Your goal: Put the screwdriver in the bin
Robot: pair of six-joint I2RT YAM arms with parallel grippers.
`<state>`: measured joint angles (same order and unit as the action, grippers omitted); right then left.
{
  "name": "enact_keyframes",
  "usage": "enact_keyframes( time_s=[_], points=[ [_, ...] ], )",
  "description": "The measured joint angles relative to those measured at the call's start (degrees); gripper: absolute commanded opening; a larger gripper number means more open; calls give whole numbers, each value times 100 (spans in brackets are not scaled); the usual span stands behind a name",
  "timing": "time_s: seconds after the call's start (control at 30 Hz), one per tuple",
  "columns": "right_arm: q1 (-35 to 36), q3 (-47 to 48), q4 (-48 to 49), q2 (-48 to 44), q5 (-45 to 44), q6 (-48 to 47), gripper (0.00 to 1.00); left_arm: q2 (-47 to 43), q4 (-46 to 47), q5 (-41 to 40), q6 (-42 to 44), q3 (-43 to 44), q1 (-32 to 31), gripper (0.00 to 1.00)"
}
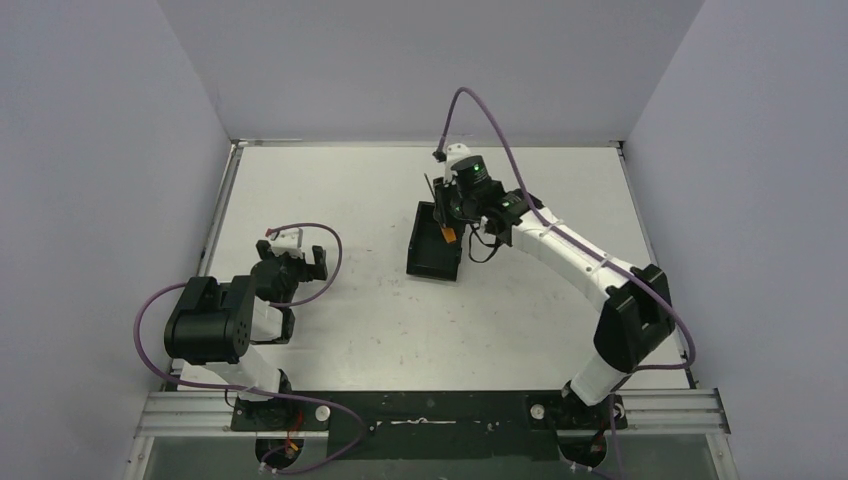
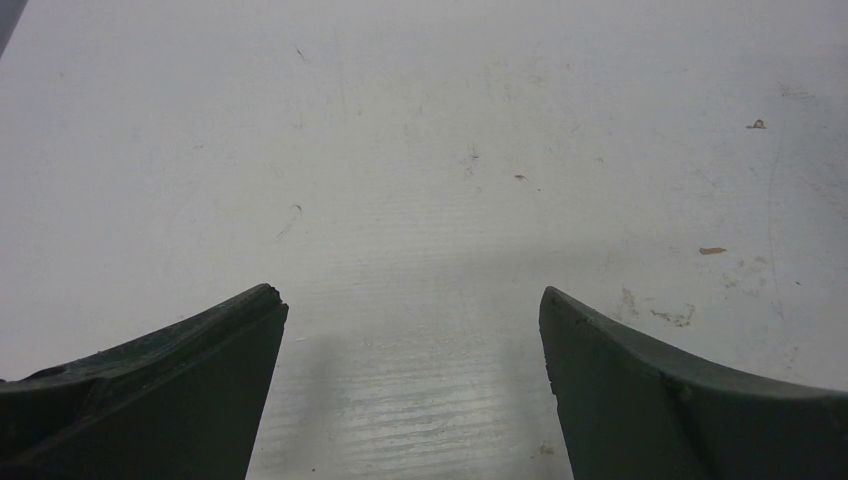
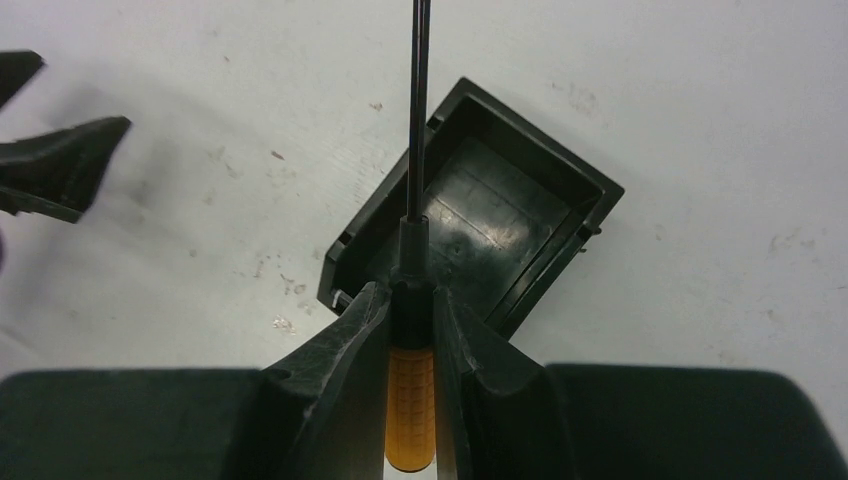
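Note:
My right gripper (image 3: 411, 296) is shut on the screwdriver (image 3: 411, 405), its orange handle between the fingers and the thin dark shaft pointing forward past the bin's far wall. The black rectangular bin (image 3: 495, 215) lies on the table directly below the gripper. In the top view the right gripper (image 1: 452, 222) hovers over the bin (image 1: 430, 252) at mid-table, and the orange handle (image 1: 449, 235) shows under it. My left gripper (image 1: 290, 263) is open and empty at the left; its wrist view (image 2: 413, 298) shows only bare table between the fingers.
The white tabletop (image 1: 330, 200) is walled by grey panels at the back and sides. The left arm's fingers (image 3: 60, 165) show at the left edge of the right wrist view. Purple cables loop from both arms.

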<state>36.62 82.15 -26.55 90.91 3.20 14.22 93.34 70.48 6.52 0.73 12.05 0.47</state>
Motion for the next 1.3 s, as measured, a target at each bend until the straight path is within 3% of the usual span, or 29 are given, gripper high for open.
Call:
enact_keyframes(
  time_s=[0.4,0.73,0.87,0.97,1.3],
  points=[
    [20,-289,234,1322,153,15,0,0,0,0,0,0,0,97],
    [22,-286,264,1836,55,151,1,0,2,0,-2,0,0,97],
    [22,-284,297,1899,52,186,36,0,2,0,0,0,0,97],
    [24,-249,308,1961,50,247,53,0,0,0,0,0,0,97],
    [138,-146,262,1904,-133,315,59,0,0,0,0,0,0,97]
  ],
)
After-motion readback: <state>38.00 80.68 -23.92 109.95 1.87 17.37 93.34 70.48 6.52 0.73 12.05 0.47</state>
